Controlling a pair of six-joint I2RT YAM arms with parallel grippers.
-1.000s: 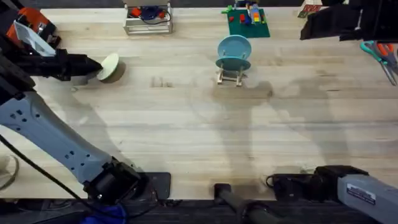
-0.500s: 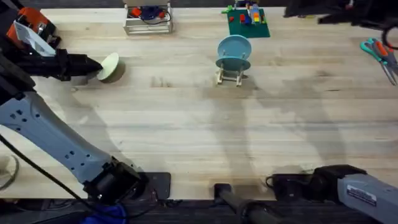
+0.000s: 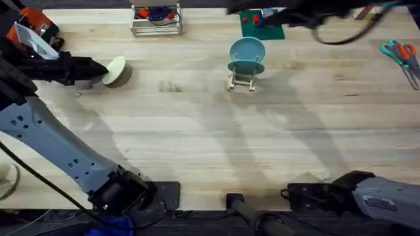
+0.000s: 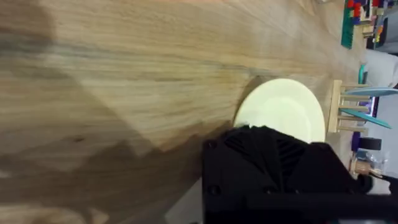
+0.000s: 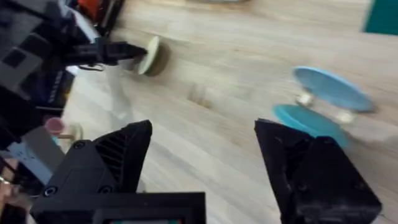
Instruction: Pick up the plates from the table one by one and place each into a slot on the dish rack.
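A pale cream-green plate (image 3: 116,71) at the far left of the table (image 3: 197,131) stands tilted off the wood, with my left gripper (image 3: 100,68) shut on its near edge. In the left wrist view the plate (image 4: 280,111) shows just past my black finger (image 4: 267,168). The dish rack (image 3: 243,81) stands at the far middle with two light blue plates (image 3: 247,50) upright in its slots. My right arm (image 3: 308,13) is a dark blur high over the far edge. My right gripper (image 5: 202,134) is open and holds nothing, well above the blue plates (image 5: 333,87).
A pale wooden crate (image 3: 156,21) with red and blue items stands at the far left-middle. A green block board (image 3: 261,26) lies behind the rack, and scissors (image 3: 400,56) at the far right. The near half of the table is bare wood.
My right arm has swept leftward along the far edge, from the right corner to above the green board. The left gripper and the cream-green plate have not moved.
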